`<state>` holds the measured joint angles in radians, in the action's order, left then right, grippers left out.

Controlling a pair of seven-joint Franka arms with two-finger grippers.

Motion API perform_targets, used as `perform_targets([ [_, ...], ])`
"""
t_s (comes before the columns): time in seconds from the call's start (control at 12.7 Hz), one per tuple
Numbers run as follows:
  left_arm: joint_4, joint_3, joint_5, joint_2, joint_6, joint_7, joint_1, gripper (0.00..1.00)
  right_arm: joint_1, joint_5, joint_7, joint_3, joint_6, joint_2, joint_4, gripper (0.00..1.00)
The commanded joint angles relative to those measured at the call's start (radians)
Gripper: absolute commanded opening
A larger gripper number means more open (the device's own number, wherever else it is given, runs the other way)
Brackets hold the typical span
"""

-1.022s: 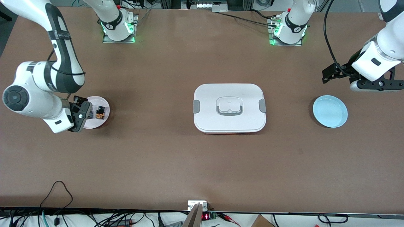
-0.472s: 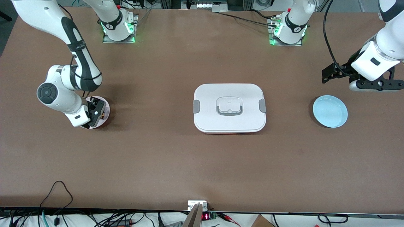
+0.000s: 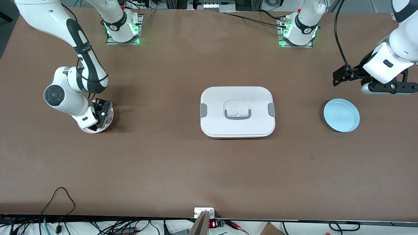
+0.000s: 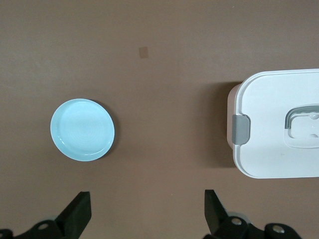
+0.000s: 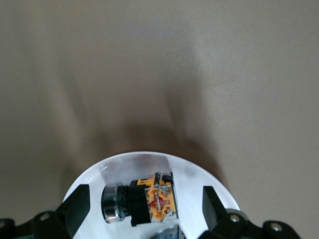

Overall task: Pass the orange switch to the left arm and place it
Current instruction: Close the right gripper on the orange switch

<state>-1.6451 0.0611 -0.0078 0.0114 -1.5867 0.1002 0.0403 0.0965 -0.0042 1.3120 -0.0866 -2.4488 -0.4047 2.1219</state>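
The orange switch (image 5: 154, 200), with a black top and an orange body, lies on its side on a small white plate (image 5: 199, 174). My right gripper (image 5: 143, 211) is open, low over that plate, with one finger on each side of the switch and not touching it. In the front view the right gripper (image 3: 99, 117) hides the switch; only the plate's rim (image 3: 110, 120) shows. The white box (image 3: 237, 112) sits mid-table and also shows in the left wrist view (image 4: 279, 124). My left gripper (image 3: 388, 88) is open and empty, and waits high beside a light blue plate (image 3: 341, 115).
The light blue plate (image 4: 82, 129) is empty. The edge of a second, blue-grey switch (image 5: 169, 232) shows on the white plate beside the orange one. Cables and electronics line the table's edge nearest the front camera.
My right arm has swung in and come down, so its open gripper now straddles the switch on the white plate. The left arm has not moved.
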Motion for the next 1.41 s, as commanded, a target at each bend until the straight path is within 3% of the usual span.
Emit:
perform_targets([
  [0.0,0.048,0.0,0.02,0.016,0.03,0.01,0.009,1.0,-0.015,0.02,0.041,0.007,-0.059,0.001,0.039,1.0],
  [0.71,0.057,0.0,0.02,0.024,0.03,0.01,0.012,1.0,-0.043,0.02,0.07,0.007,-0.134,-0.029,0.067,0.99],
  [0.86,0.057,0.0,0.02,0.025,0.028,0.01,0.012,1.0,-0.041,0.02,0.07,0.007,-0.136,-0.034,0.067,0.87],
  [1.26,0.059,0.0,0.019,0.027,0.03,0.012,0.012,1.0,-0.034,0.021,0.064,0.011,-0.133,-0.033,0.061,0.34],
  [1.34,0.059,0.0,0.02,0.027,0.03,0.012,0.012,1.0,-0.035,0.021,0.061,0.025,-0.128,-0.029,0.056,0.27],
])
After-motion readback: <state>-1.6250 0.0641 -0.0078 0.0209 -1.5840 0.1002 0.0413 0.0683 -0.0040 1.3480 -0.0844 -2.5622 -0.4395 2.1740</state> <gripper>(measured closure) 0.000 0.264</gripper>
